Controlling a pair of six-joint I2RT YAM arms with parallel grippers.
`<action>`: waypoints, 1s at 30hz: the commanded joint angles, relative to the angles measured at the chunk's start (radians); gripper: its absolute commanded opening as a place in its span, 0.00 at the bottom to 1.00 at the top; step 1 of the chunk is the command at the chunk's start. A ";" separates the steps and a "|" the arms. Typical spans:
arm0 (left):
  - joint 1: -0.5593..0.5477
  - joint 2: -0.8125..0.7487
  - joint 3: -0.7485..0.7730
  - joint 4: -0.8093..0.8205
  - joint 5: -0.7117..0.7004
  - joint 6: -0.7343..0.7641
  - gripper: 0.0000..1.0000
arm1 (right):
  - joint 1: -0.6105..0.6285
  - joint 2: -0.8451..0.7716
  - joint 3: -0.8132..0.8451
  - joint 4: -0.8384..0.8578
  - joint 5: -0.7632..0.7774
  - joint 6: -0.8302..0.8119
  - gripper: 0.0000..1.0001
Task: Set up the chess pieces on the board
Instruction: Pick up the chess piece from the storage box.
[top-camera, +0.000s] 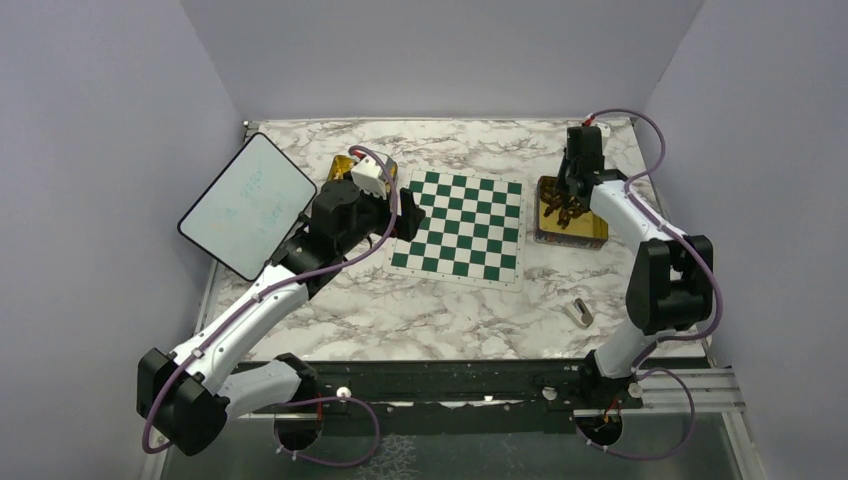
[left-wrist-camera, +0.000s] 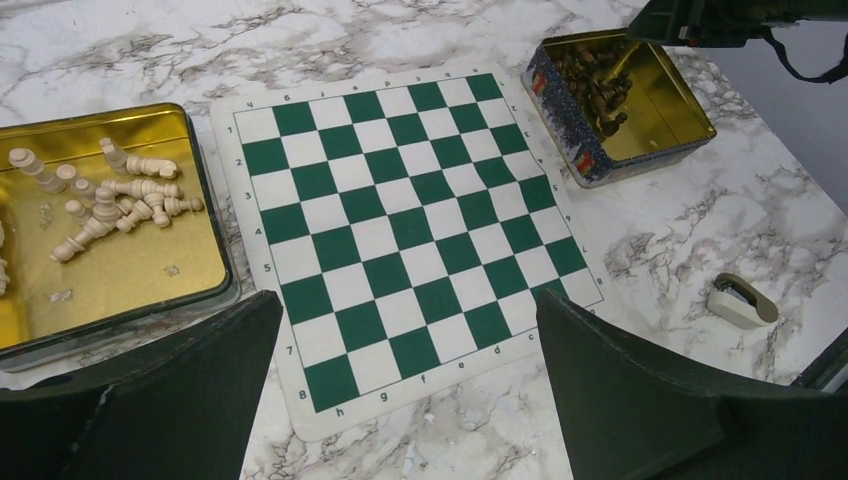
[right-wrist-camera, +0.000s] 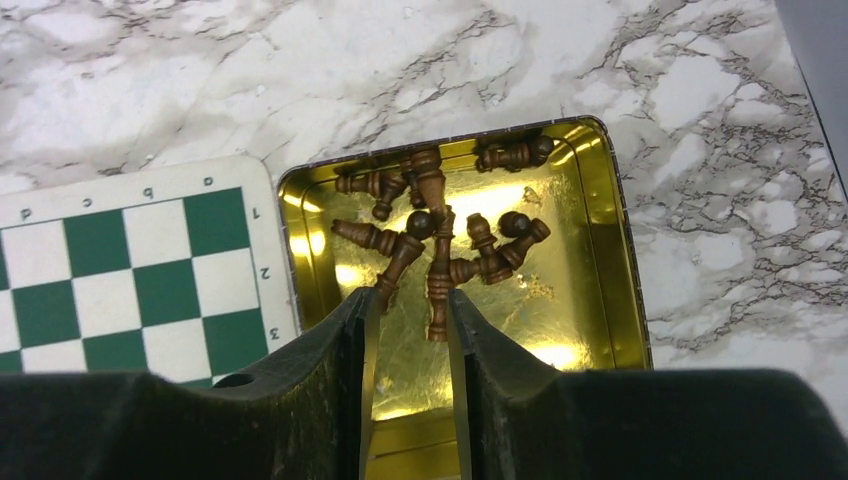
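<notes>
The green-and-white board lies flat mid-table with no pieces on it. The dark chess pieces lie heaped in the gold tray to its right. My right gripper hovers above that tray, its jaws narrowed to a slim gap. No dark piece sits in the gap, and neither finger touches a piece. The pale chess pieces lie in the left tray. My left gripper hangs open over the board's near-left edge, holding nothing.
A rounded white tablet leans at the far left of the marble table. A small grey-beige block lies near the right arm's base. The left arm's wrist covers part of the left tray in the top view.
</notes>
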 joint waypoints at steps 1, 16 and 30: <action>-0.005 -0.027 -0.008 0.014 -0.021 0.014 0.99 | -0.031 0.066 0.036 0.060 -0.026 -0.014 0.35; -0.006 -0.032 -0.010 0.012 -0.045 0.016 0.99 | -0.066 0.217 0.110 0.079 -0.081 -0.072 0.31; -0.006 -0.022 -0.013 0.018 -0.032 0.012 0.99 | -0.075 0.286 0.133 0.071 -0.101 -0.082 0.30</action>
